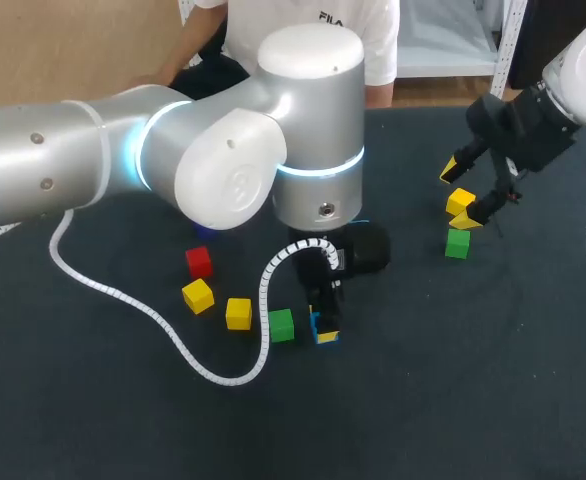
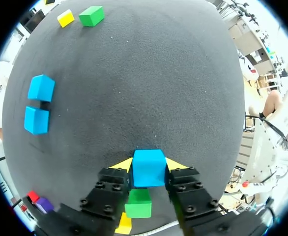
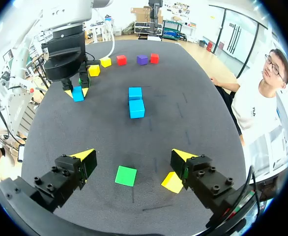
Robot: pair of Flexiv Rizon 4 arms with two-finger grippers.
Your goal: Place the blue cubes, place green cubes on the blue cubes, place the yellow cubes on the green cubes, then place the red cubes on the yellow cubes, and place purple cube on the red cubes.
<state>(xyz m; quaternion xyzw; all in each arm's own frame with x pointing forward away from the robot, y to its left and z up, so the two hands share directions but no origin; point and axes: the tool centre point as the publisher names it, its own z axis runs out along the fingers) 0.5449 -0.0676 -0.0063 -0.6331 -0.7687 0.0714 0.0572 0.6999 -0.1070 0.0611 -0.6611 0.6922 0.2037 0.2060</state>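
While the held blue cube (image 1: 325, 332) is pinched between the yellow tips of the left gripper (image 2: 149, 164), low over the middle of the desk (image 1: 423, 400) (I cannot tell if it touches the cloth), nothing is stacked anywhere. Two loose blue cubes (image 3: 136, 108) lie close together farther back on the desk, hidden under the left arm in the head view.

Every other colour lies single on the cloth. The left green cube (image 1: 281, 325) is just left of the held cube, and two yellow cubes (image 1: 238, 313) sit farther left again. A red cube (image 1: 199, 262) is beyond them, and the right wrist view shows a second red cube (image 3: 154, 58) beside the purple cube (image 3: 142, 59). Over at the right, the right gripper (image 3: 133, 157) hangs spread and empty. The right green cube (image 1: 457, 243) lies below the gap between its fingers, and the right yellow cube (image 1: 460, 202) is just beside one finger.

By my reckoning the task is at its first layer. The blues are being laid out, and the green, yellow, red and purple layers all remain.

For room, bare cloth stretches wide between the held cube and the right green cube, and also toward the near side. The left is tighter, because the left green cube is close and the left arm's white cable (image 1: 223, 375) hangs in a loop above the desk, across its left edge in the head view. No desk edge is near either gripper.
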